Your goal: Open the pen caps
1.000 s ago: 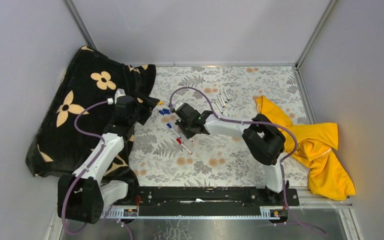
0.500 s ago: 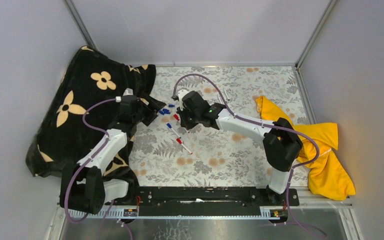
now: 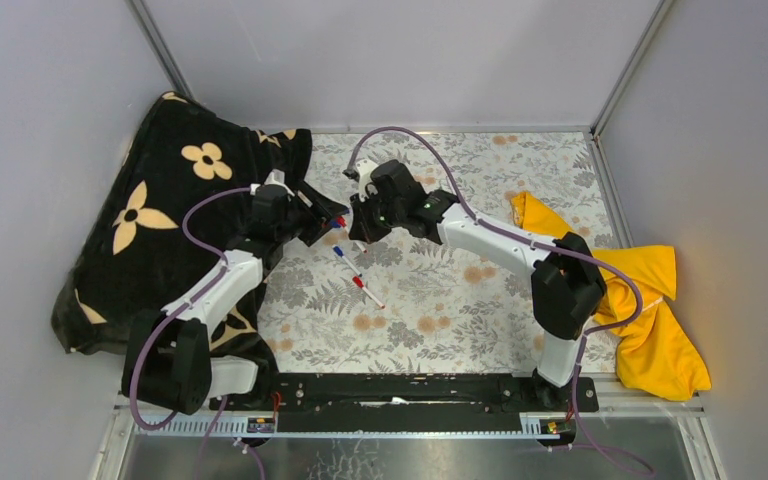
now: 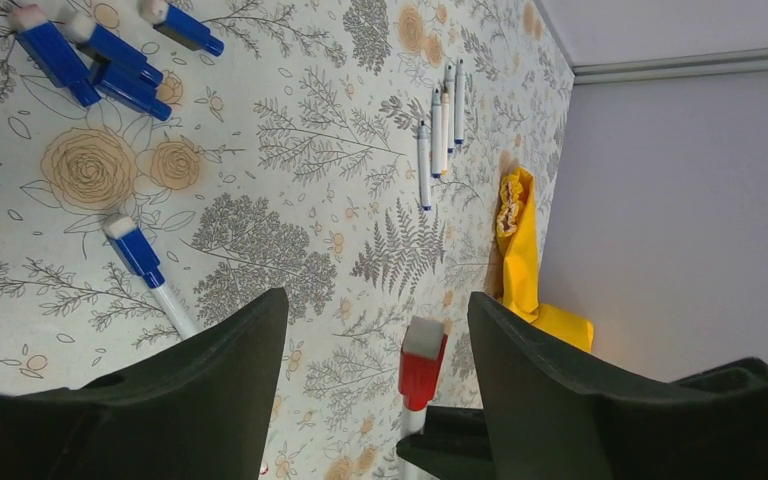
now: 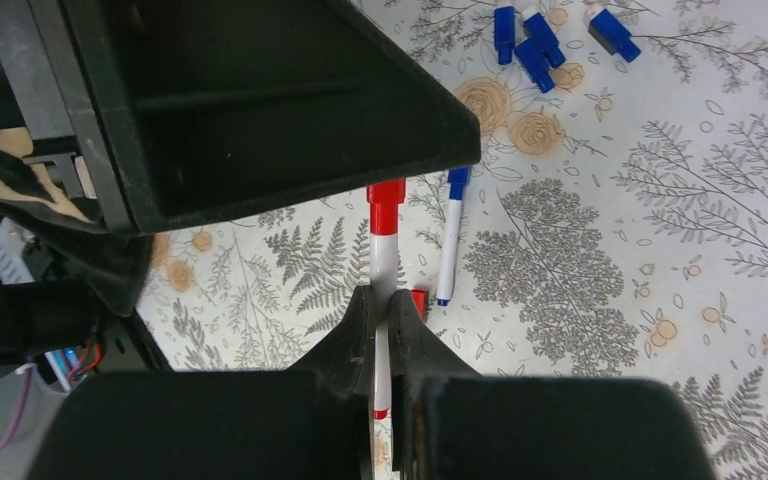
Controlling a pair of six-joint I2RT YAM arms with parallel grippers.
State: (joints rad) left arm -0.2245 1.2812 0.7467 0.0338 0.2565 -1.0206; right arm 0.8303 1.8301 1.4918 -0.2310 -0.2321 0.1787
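Observation:
My right gripper [image 5: 382, 300] is shut on the white barrel of a pen [image 5: 384, 255] and holds it above the table, red cap [image 5: 385, 205] pointing at my left gripper. My left gripper [image 4: 378, 302] is open. The red cap [image 4: 422, 365] sits between its jaws, nearer the right finger and touching neither. In the top view both grippers meet at mid-left, left [image 3: 326, 222] and right [image 3: 360, 226]. A blue-capped pen [image 3: 343, 256] and a red-capped pen [image 3: 365, 290] lie on the table below. Several loose blue caps [image 4: 110, 60] lie together.
A row of uncapped white pens [image 4: 440, 110] lies further back. A black floral cloth [image 3: 160, 230] covers the left side under my left arm. A yellow cloth [image 3: 640, 300] lies bunched at the right. The table [image 3: 440, 320] has a grey floral cover.
My right gripper has risen from the lying pens and moved back-left with a red-capped pen. My left gripper has moved right, so the cap now lies between its open jaws.

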